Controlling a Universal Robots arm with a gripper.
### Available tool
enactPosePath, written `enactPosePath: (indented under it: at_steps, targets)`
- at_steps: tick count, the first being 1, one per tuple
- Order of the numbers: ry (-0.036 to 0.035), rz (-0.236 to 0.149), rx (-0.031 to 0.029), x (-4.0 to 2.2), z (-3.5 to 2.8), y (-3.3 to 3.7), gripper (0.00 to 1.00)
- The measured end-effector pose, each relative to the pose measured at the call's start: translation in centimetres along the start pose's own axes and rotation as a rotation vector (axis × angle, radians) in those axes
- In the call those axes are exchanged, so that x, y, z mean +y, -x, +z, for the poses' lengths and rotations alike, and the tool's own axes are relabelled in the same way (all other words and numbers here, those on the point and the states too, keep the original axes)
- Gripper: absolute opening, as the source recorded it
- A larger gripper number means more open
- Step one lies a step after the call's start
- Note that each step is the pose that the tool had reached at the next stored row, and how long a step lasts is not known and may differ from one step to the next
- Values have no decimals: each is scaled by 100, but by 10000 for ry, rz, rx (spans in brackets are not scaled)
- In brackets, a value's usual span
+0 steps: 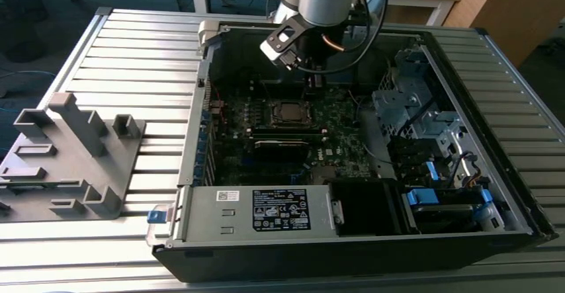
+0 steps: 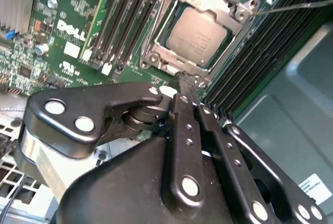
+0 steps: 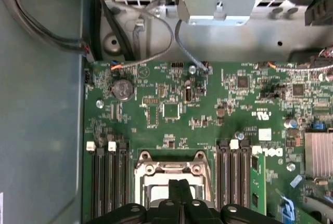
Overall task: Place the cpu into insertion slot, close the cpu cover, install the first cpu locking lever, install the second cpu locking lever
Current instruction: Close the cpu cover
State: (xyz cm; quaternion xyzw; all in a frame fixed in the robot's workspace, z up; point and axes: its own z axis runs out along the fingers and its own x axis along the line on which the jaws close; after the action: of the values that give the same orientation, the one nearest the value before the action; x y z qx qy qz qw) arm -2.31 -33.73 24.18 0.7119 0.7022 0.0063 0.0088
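The cpu (image 2: 197,39) lies under the lowered cpu cover (image 2: 229,13). The gripper (image 2: 183,81), fingers pressed together and holding nothing, stands at the cover's edge. Risk: slipping off the thin locking lever (image 2: 291,7) and scraping the memory slots (image 2: 260,52) beside the cover.

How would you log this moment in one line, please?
gripper: shut, tip by cpu cover edge | cpu: seated, framed by cover window | cpu cover: appears down

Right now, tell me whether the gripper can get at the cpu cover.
Probably yes. The gripper, fingers shut, sits just by the cpu cover edge, and nothing stands between them; the cover lies flat over the cpu.
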Motion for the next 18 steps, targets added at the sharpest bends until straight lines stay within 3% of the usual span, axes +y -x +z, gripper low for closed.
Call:
enactPosePath:
  at_steps: [8, 10, 11, 18]
  targets:
    - [-28, 1, 15, 0, 0, 0, 11]
    - [-203, -1, 14, 0, 4, 0, 11]
    - [-231, -1, 11, 0, 4, 0, 11]
    - [-268, 0, 11, -11, 5, 0, 11]
